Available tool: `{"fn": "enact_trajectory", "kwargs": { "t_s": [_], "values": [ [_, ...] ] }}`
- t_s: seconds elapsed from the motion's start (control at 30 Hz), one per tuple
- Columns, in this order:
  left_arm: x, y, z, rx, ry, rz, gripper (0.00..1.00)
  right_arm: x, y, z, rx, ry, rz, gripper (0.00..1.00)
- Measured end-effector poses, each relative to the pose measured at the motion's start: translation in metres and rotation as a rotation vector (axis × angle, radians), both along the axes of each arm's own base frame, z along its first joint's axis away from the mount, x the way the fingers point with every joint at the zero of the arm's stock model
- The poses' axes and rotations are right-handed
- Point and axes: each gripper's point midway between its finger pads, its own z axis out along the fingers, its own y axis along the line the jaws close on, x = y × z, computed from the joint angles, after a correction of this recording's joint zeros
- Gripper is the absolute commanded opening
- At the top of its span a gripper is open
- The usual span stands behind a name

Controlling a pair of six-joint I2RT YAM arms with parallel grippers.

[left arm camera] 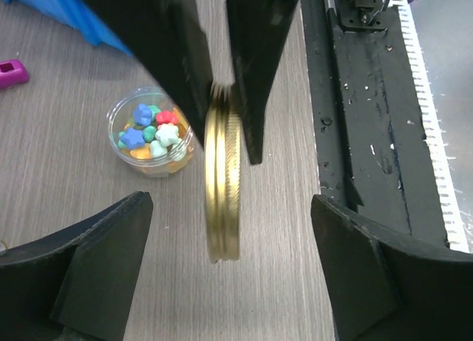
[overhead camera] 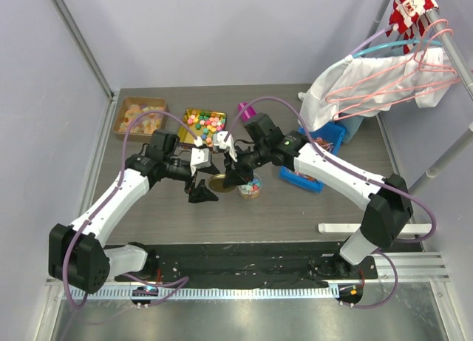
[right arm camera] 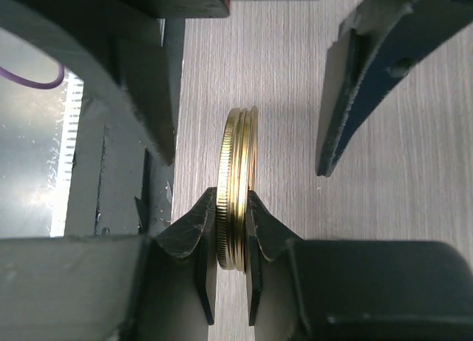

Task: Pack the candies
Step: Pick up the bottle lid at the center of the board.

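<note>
At the middle of the table (overhead camera: 295, 208), the two arms meet around a gold lid (right arm camera: 240, 145). The right gripper (right arm camera: 231, 200) is nearly closed, its two fingers pinching the lid by a short stretch of the rim so that it stands on edge. The left gripper (left arm camera: 229, 200) is spread wide and holds nothing. Its fingers stand one to each side of the lid's flat faces, clear of both. The lid's lower edge hangs well clear of the table.

The candies (left arm camera: 151, 134), star-like pieces in blue, red, green and orange, lie in a small clear jar (left arm camera: 111, 128). The jar stands open just beside the lid, held by neither arm. More lie in a brown tray (overhead camera: 120, 123) and a yellow tray (overhead camera: 201, 110) at the far side.

This looks like a handover of the lid before capping, and the grip is the weak point. The lid is thin, smooth and caught only at its edge. If the right fingers let go before the left ones have closed, it would likely drop, roll and strike the jar. If the left fingers close off-centre, they could twist the lid out of the pinch or knock against the right fingers. The jar is probably light and nothing steadies it, so a bump from either arm could tip it and spill the candies. A lid brought down tilted would jam on the mouth rather than seat.
</note>
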Motion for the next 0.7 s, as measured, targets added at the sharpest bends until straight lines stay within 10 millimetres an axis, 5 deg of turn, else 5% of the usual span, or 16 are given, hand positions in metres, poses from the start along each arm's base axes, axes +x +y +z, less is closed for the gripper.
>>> {"fn": "enact_trajectory", "kwargs": {
  "t_s": [0.17,0.4,0.53,0.6,0.7],
  "values": [
    [-0.0017,-0.0015,0.0008,-0.005,0.011,-0.006,0.62,0.0021,0.0022,-0.0102,-0.02,0.027,-0.008,0.18],
    [-0.003,-0.0029,0.0038,-0.017,0.013,-0.017,0.5,0.0041,0.0026,-0.0103,-0.02,0.019,-0.013,0.18],
    [-0.0039,-0.0028,0.0034,-0.017,0.017,-0.02,0.36,0.0048,0.0024,-0.0107,-0.022,0.015,-0.014,0.18],
    [-0.0028,-0.0027,0.0026,-0.015,0.016,-0.019,0.2,0.0051,0.0024,-0.0109,-0.023,0.011,-0.014,0.18],
    [-0.0016,-0.0023,0.0022,-0.011,0.009,-0.019,0.17,0.0014,0.0027,-0.0108,-0.022,0.021,-0.003,0.19]
  ]
}}
